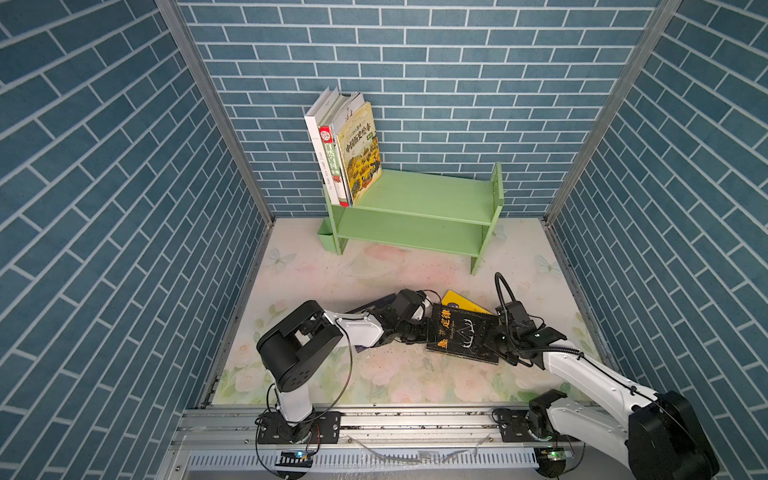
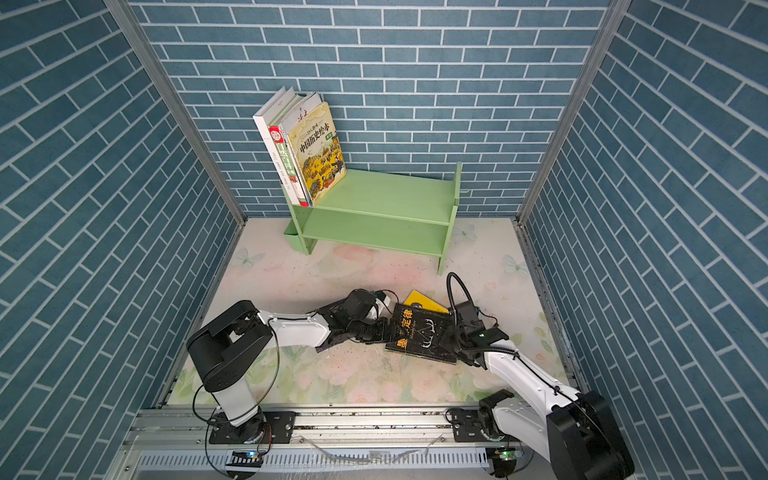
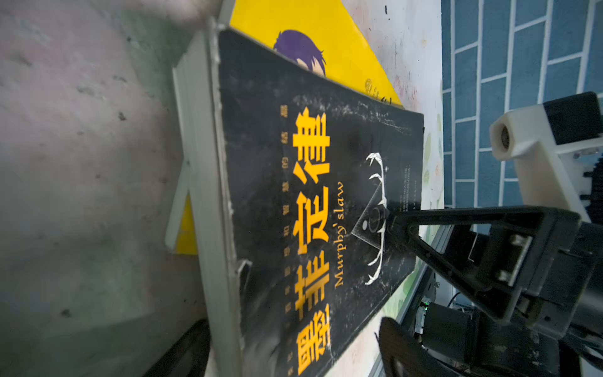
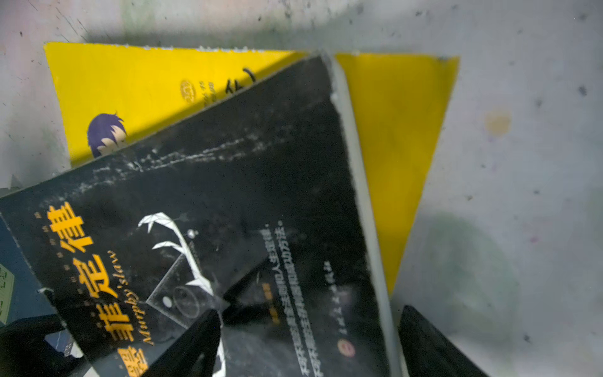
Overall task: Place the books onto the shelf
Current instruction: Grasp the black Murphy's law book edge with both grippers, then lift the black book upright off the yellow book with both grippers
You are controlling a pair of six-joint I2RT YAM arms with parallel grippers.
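A black book (image 1: 461, 332) (image 2: 422, 332) with orange lettering lies tilted across a bright yellow book (image 1: 455, 300) (image 4: 130, 85) on the table. My left gripper (image 1: 419, 332) (image 3: 293, 351) is open at its left end, one finger on each side of the book's thickness. At its right end my right gripper (image 1: 498, 336) (image 4: 310, 349) is open too, one finger over the cover (image 3: 310, 196) and one past the page edge. A navy book (image 4: 26, 287) lies under my left arm. The green shelf (image 1: 415, 195) (image 2: 382, 195) holds several leaning books at the left of its top tier, a pale yellow one (image 1: 359, 149) in front.
Blue brick walls close in the back and both sides. A small green box (image 1: 326, 239) hangs on the shelf's left end. A metal rail (image 1: 374, 419) carrying both arm bases runs along the table's front edge.
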